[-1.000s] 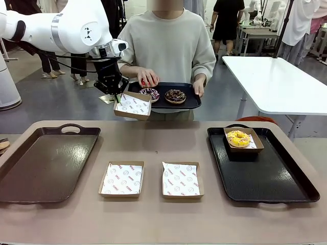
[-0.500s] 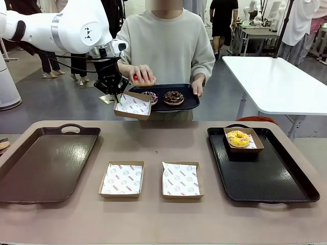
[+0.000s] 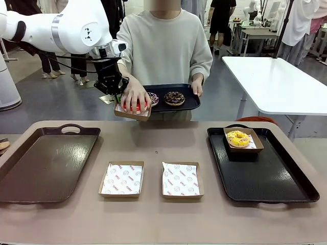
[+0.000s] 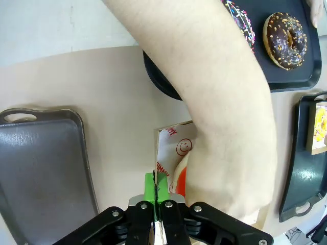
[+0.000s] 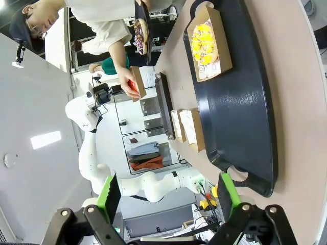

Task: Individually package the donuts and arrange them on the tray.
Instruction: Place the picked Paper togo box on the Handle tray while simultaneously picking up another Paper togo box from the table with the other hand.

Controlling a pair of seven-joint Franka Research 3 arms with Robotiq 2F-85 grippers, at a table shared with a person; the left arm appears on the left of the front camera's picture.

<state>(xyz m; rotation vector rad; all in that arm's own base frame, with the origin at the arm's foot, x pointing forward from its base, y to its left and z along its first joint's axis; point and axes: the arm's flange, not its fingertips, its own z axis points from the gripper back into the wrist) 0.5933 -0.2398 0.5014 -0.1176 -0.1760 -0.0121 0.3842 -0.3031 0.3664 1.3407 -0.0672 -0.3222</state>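
Observation:
My left gripper (image 3: 116,97) is shut on the edge of a paper-lined cardboard box (image 3: 131,114), holding it in the air above the table. The person's hand (image 3: 135,94) presses a glossy red donut (image 3: 134,106) into that box. In the left wrist view the shut gripper (image 4: 155,178) pinches the box wall (image 4: 171,145), and the hand hides most of the red donut (image 4: 182,173). The person's other hand holds a small black tray (image 3: 186,103) with a sprinkled donut (image 3: 153,98) and a chocolate donut (image 3: 174,97). A boxed yellow donut (image 3: 238,138) sits on the right black tray (image 3: 271,178). My right gripper (image 5: 168,196) is open.
Two empty lined boxes (image 3: 121,178) (image 3: 182,179) lie at the table's near middle. A large brown tray (image 3: 46,163) covers the left side. A white table (image 3: 281,81) stands behind on the right, with other people farther back.
The person's hand lifted the red donut off the small tray and brought it down into the box in my left gripper. Neither arm has moved.

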